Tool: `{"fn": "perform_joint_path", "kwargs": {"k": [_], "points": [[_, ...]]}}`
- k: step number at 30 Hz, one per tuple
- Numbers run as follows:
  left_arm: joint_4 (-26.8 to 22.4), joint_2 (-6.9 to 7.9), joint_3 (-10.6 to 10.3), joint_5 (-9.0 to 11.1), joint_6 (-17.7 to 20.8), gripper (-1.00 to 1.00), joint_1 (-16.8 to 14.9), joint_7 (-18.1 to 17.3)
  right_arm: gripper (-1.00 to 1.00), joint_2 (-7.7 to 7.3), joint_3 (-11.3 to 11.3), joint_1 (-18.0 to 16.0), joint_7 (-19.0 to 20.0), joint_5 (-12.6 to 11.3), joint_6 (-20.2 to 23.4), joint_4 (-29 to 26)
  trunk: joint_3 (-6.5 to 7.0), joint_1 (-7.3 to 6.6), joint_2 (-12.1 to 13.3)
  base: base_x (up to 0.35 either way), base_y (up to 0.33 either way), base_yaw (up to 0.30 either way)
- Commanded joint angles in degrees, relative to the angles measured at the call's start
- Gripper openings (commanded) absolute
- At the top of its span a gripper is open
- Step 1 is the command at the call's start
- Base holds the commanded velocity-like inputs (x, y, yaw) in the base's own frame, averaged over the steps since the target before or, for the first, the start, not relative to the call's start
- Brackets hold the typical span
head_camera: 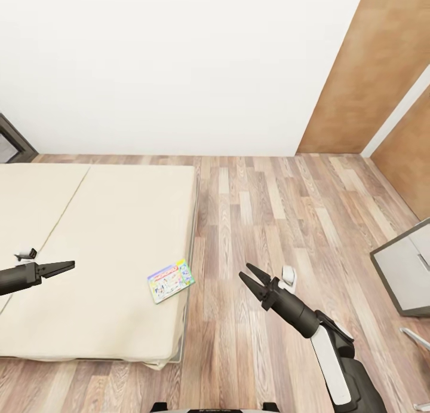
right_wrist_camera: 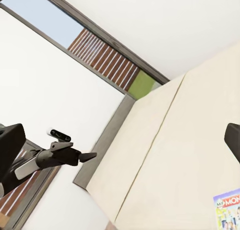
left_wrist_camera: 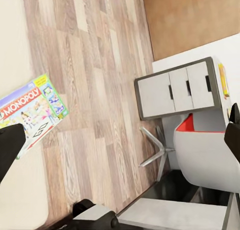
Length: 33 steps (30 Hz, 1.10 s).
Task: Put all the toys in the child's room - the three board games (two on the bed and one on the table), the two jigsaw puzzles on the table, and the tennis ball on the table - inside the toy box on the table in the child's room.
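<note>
Nearest you, your right gripper (head_camera: 253, 277) is hovering over the wood plank floor (head_camera: 269, 210) just off the bed's side, its two fingers spread apart and holding nothing. Your left gripper (head_camera: 64, 265) is hanging above the bed (head_camera: 113, 222), over the near part of the cream mattress; in the head view its fingers are reading as one closed point, while its own wrist view is showing the finger tips at opposite edges of the frame, so you cannot tell whether it is apart or together. Nothing is sitting in it.

Between the two grippers, one board game (head_camera: 171, 280) is lying flat on the mattress, close to the bed's edge on the right-gripper side, turned slightly askew. The left wrist view is showing its white and green cover with the red logo (left_wrist_camera: 31, 112).

Further right, a grey drawer unit (head_camera: 406, 269) is standing on the floor, with a white chair (left_wrist_camera: 205, 150) near it.

Farthest off, the white wall (head_camera: 179, 66) is running behind the bed, a brown panel (head_camera: 370, 72) is standing at its right end, and a dark-framed window (right_wrist_camera: 95, 45) is looking out by the bed's far side.
</note>
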Motion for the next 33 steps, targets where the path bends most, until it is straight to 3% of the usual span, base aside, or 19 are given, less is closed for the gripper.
{"fn": "perform_joint_path", "kwargs": {"k": [1,33], "points": [[0.0,0.01,0.0,0.0,0.6,1.0,0.0,-0.2,1.0,0.05,-0.1,0.0,0.2,-0.3,0.6,0.0,0.02,0.03,-0.1,0.0,0.0,0.0],[0.0,0.01,-0.1,0.0,0.6,1.0,0.0,-0.2,1.0,0.05,-0.1,0.0,0.2,-0.2,0.5,-0.3,3.07,0.03,-0.1,0.0,0.0,0.001]]}}
